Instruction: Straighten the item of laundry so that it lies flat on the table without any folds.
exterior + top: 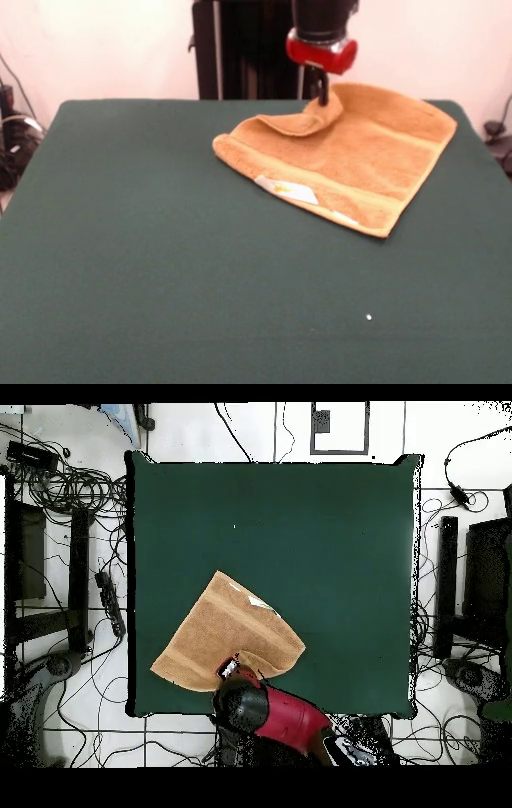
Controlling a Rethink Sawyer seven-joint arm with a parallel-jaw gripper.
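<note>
The orange-yellow towel (360, 160) lies at the table's far right in the front view, near the robot's side. Its far corner is folded over towards the middle, making a raised flap (300, 122). A white label (288, 190) shows at its near-left edge. My gripper (323, 99) comes down from above at the top of that flap, shut on the towel's cloth, which rises to it. In the overhead view the towel (215, 629) lies at the lower left of the green table (330, 534), with the gripper (231, 670) at its folded bottom edge.
The towel's far right corner (448, 120) reaches close to the table's edge. A small white speck (369, 318) lies on the cloth near the front. The black pedestal (240, 48) stands behind the table. Cables and black equipment (60, 584) lie on the floor around it.
</note>
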